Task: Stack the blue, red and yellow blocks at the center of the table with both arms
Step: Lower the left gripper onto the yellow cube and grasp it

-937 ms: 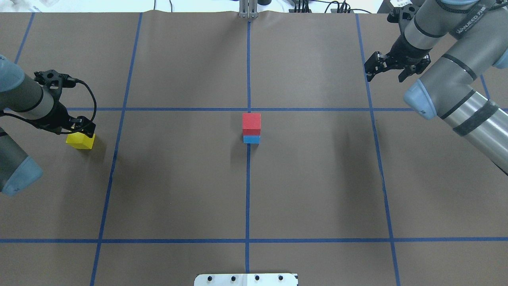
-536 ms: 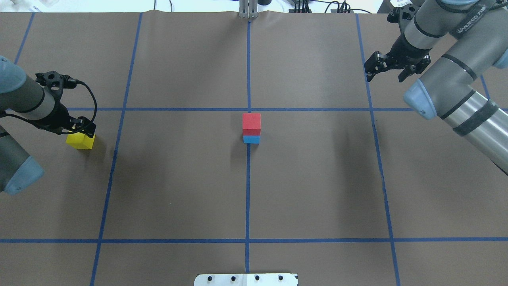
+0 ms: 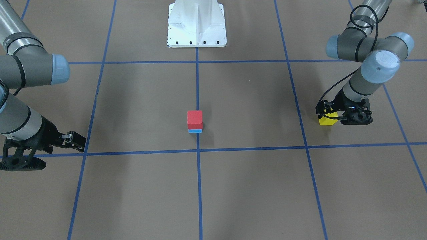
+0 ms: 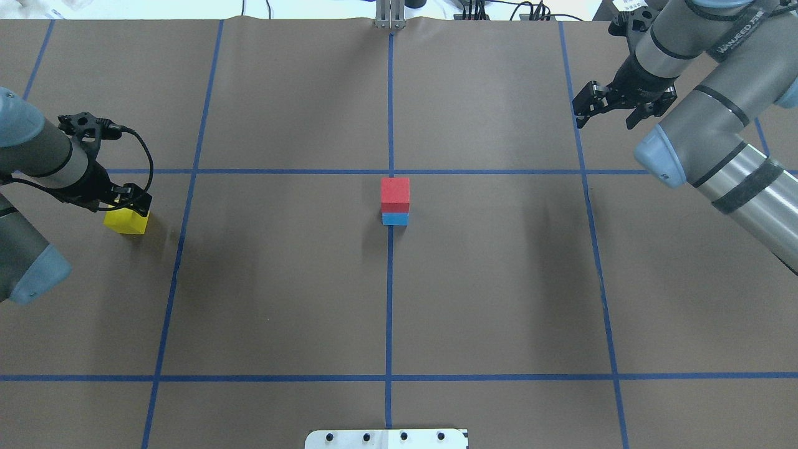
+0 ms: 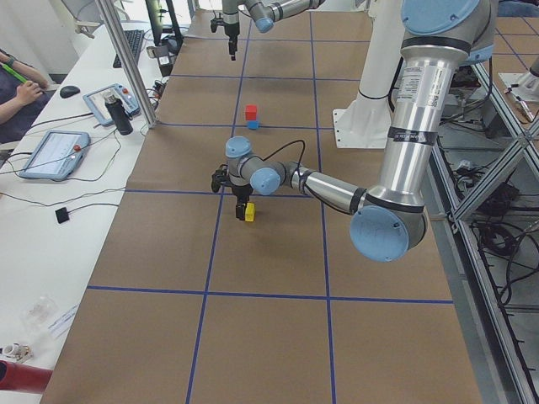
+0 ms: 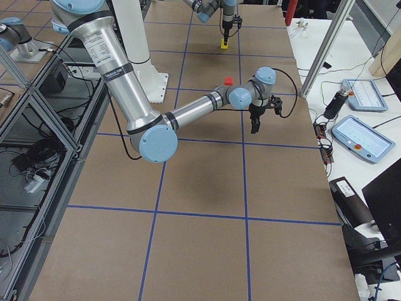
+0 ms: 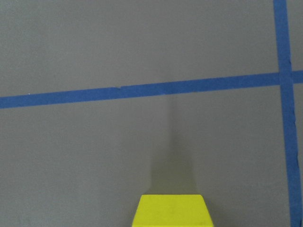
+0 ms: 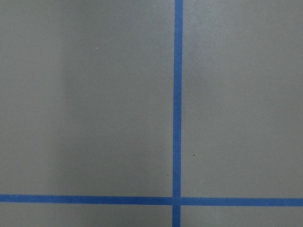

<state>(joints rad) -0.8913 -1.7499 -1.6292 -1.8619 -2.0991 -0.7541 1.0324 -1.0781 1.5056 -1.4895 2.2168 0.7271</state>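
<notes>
Tape-squared brown paper covered the surface (image 4: 280, 280); a cluttered desk (image 5: 34, 244) ran alongside. At frame centre the red block (image 4: 395, 190) sat on the blue block (image 4: 395, 219). The yellow block (image 4: 126, 222) lay far left beneath the jaws of the left arm (image 4: 37, 156), grip unclear; jaws of the right arm (image 4: 723, 106) hung released, upper right.

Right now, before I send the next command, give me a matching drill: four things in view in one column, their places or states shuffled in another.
1. red block
2. blue block
3. yellow block
4. right pincer

A. open, holding nothing
B. bottom of the centre stack
C. at the left pincer, off to the side
D. top of the centre stack

Pairs: 1-D, 2-B, 3-C, 4-A
</notes>
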